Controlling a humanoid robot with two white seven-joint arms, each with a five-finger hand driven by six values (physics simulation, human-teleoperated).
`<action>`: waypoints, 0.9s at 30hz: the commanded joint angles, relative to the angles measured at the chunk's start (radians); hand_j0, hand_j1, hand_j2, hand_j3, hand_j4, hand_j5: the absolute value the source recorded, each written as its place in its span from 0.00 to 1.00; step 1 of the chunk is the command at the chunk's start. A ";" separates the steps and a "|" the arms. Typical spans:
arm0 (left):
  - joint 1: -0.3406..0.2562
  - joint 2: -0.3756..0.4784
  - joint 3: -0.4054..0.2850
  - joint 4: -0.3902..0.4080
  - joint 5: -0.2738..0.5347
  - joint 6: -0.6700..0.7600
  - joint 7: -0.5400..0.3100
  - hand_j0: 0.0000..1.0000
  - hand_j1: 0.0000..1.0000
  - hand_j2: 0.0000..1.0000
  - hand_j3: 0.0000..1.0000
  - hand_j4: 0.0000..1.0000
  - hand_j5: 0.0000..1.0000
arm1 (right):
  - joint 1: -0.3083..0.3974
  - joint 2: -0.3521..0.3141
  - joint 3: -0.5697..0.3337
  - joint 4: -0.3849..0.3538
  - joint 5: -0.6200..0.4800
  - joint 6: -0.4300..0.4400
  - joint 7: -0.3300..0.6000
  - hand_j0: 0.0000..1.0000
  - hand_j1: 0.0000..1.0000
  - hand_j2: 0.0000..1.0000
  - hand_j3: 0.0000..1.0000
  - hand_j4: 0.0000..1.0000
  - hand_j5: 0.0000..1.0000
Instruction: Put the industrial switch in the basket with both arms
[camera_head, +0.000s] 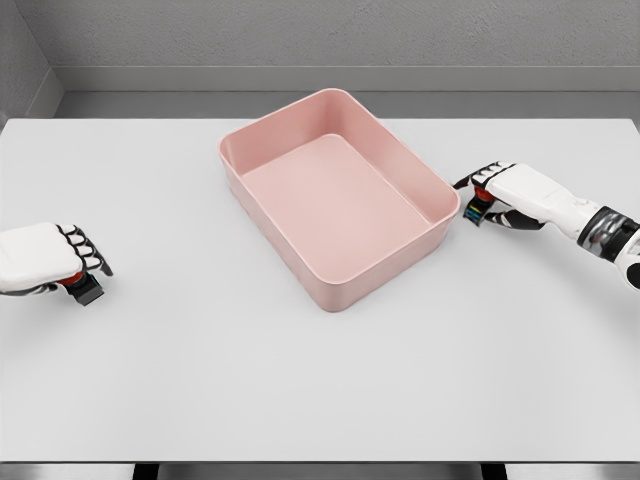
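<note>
A pink rectangular basket (431, 235) stands tilted at the middle of the white table. At the left edge my left hand (68, 270) is curled over a small black industrial switch (88, 292) with a red button, low on the table. Just right of the basket's right corner, my right hand (488, 196) has its fingers open around a second black switch (476, 213) with a red button and coloured marks. Both switches are partly hidden under the fingers. Nothing lies inside the basket.
The white table (320, 390) stretches wide in front of the basket; its near edge runs along the bottom of the view. A grey wall stands behind the far edge.
</note>
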 joint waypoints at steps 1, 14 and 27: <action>0.000 0.003 0.000 0.000 0.004 0.001 0.000 0.72 0.72 0.72 0.72 0.72 0.72 | 0.000 -0.001 -0.004 0.000 0.000 0.000 0.000 0.65 0.65 0.65 0.65 0.65 0.65; 0.000 0.003 -0.018 -0.005 0.003 -0.001 0.000 0.61 0.61 0.61 0.61 0.61 0.61 | 0.003 -0.002 -0.010 0.000 0.017 0.000 -0.002 0.50 0.50 0.50 0.50 0.50 0.50; -0.006 0.004 -0.018 -0.013 0.004 -0.035 -0.001 0.39 0.39 0.39 0.39 0.39 0.39 | -0.002 -0.002 -0.036 -0.005 0.014 0.000 0.000 0.45 0.45 0.45 0.45 0.45 0.45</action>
